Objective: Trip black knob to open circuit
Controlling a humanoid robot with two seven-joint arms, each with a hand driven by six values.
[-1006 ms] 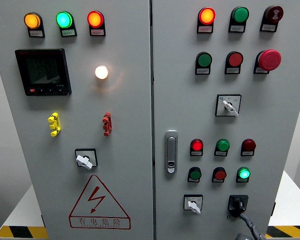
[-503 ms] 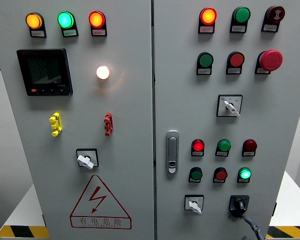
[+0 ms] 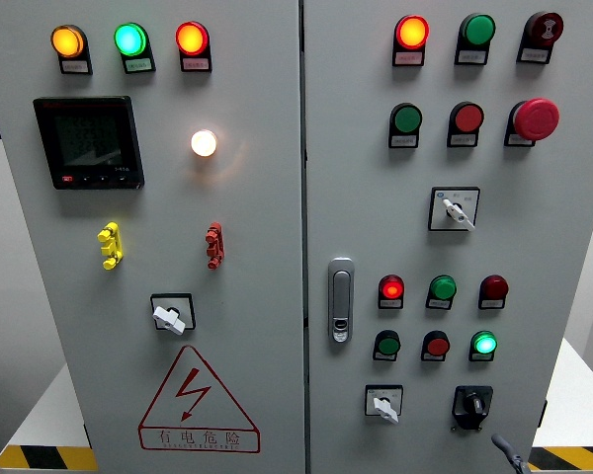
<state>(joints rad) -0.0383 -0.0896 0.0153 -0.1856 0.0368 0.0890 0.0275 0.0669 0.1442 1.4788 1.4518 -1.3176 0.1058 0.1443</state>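
Your black knob (image 3: 471, 403) stands near upright, pointer tipped slightly left, on the grey cabinet door (image 3: 534, 217). Only a tip of the right robot hand (image 3: 507, 453) shows below; you cannot tell its grip

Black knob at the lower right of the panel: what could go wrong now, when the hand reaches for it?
1. Only a fingertip of the right hand shows at the bottom edge, apart from the black knob; the reach may fall short.
2. The white selector switch sits close on the knob's left; the hand might turn it by mistake.
3. The green lamp just above could get bumped.

Black knob (image 3: 472, 403) on grey cabinet (image 3: 237, 227).
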